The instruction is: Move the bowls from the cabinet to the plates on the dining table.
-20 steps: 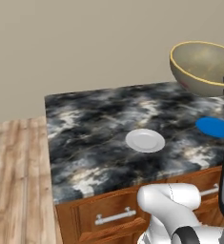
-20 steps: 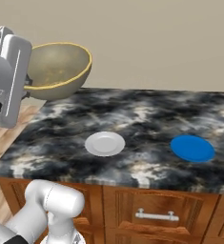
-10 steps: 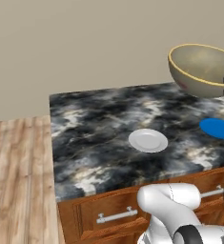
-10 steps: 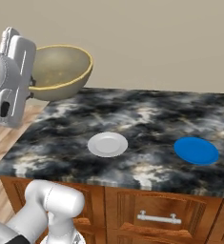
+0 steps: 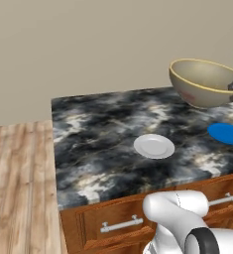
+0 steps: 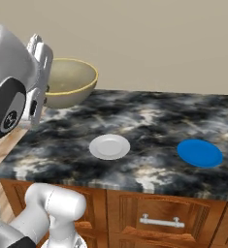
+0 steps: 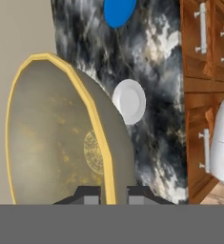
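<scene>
One round bowl [image 6: 69, 82], tan and speckled inside, grey-olive outside, thin yellow rim, pinched at that rim by the closed gripper [image 7: 114, 194], held aloft over the desk's left end in the right base view. Further right, flat on the glossy dark marbled desk [image 6: 149, 121] veined white: small grey-white plate [image 6: 109, 147], then bright blue plate [image 6: 200, 153], well apart. Below, brown wooden drawers [image 6: 164, 218], silver bar handles

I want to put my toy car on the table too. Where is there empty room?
The dining table is mostly bare. Free patches: left of the white plate, between it and the blue plate, and along the back edge by the wall. The held bowl hangs in the gripper above the near left corner.
</scene>
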Robot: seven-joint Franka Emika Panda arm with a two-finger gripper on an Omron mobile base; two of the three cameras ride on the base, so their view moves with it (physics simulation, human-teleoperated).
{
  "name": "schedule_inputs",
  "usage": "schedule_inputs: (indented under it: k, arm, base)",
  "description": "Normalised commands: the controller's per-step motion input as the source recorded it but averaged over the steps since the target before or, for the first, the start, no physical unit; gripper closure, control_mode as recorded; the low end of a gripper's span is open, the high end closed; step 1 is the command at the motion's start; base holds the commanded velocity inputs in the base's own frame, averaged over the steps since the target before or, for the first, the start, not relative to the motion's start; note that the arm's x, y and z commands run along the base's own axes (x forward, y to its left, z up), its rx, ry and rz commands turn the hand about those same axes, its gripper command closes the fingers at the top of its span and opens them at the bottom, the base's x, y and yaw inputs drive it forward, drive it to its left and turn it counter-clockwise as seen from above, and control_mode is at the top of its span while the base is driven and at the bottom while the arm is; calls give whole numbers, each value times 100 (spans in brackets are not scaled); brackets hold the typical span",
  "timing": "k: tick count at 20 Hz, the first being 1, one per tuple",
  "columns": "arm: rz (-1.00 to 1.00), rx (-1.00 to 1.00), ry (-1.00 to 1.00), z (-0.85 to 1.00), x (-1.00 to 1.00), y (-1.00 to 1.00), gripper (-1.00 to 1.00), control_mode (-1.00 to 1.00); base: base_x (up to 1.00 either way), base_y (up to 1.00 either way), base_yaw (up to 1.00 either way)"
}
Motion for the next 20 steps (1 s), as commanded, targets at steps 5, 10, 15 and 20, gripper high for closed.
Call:
schedule_inputs:
  k: [5,10,15,20]
  arm:
    - [16,0,5,-25,23,-11,100,-100]
    - [16,-1,1,-22,27,-6,100,-100]
    - [17,-3,4,-26,31,-7,100,-100]
    - [17,-3,4,-26,26,-9,100,-100]
  base:
    - [0,0,0]
    - [0,0,0]
    - [0,0,0]
    - [0,0,0]
